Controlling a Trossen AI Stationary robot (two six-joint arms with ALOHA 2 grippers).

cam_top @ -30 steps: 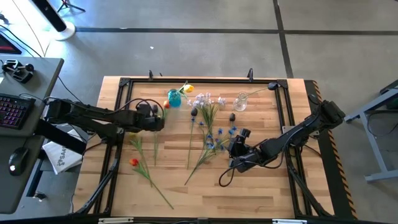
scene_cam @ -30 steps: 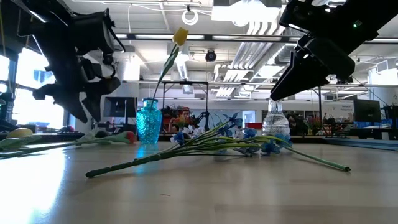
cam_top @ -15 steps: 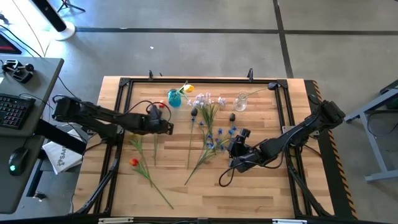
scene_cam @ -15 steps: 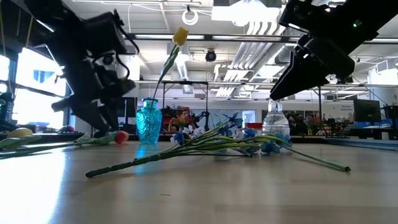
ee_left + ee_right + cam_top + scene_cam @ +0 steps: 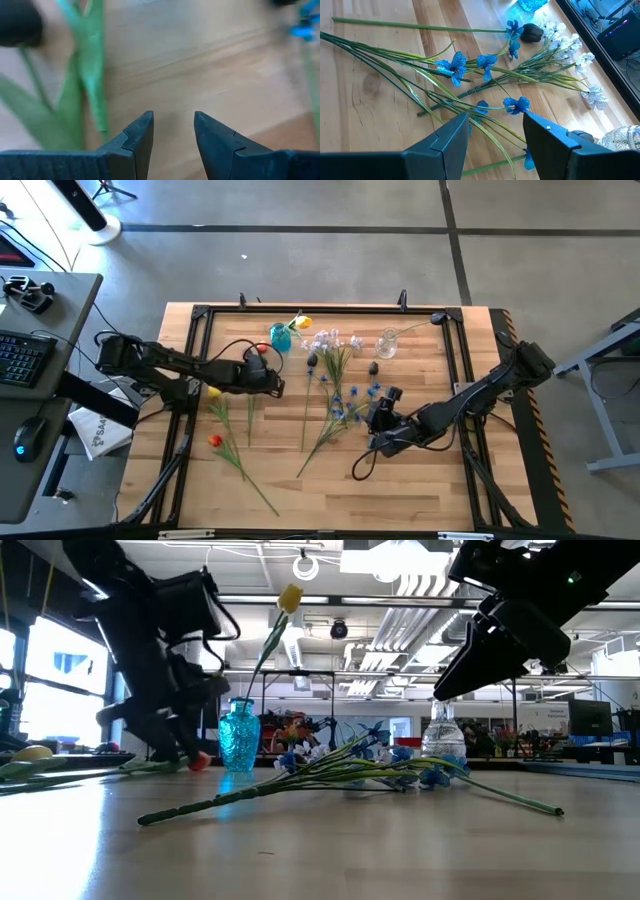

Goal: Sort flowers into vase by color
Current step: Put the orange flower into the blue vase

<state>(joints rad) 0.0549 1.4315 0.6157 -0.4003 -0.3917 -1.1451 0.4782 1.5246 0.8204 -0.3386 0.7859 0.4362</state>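
Observation:
Loose flowers lie on the wooden table (image 5: pixel 420 490): blue clusters (image 5: pixel 355 402), pale pink-white sprays (image 5: pixel 330 340), and a red flower (image 5: pixel 214 440) near the left. A yellow flower (image 5: pixel 303 322) stands in the blue vase (image 5: pixel 280 337); a clear vase (image 5: pixel 387 343) stands farther right. My left gripper (image 5: pixel 278 387) hangs open just above the wood, with green leaves (image 5: pixel 87 75) beside its fingers and a red flower head (image 5: pixel 200 761) close by. My right gripper (image 5: pixel 495 130) hovers open over the blue flowers (image 5: pixel 452 65), touching nothing.
A black frame (image 5: pixel 330 309) runs round the table's edges. Small dark lumps (image 5: pixel 312 360) lie among the flower heads. Long green stems (image 5: pixel 320 435) fan toward the near edge in the middle. Bare wood lies at the near right. A desk with a keyboard (image 5: pixel 20 355) stands left of the table.
My left gripper has moved toward the table's right and sunk toward the wood, tipping further downward, and now stands beside the red flower head near the blue vase. The flowers lie as before.

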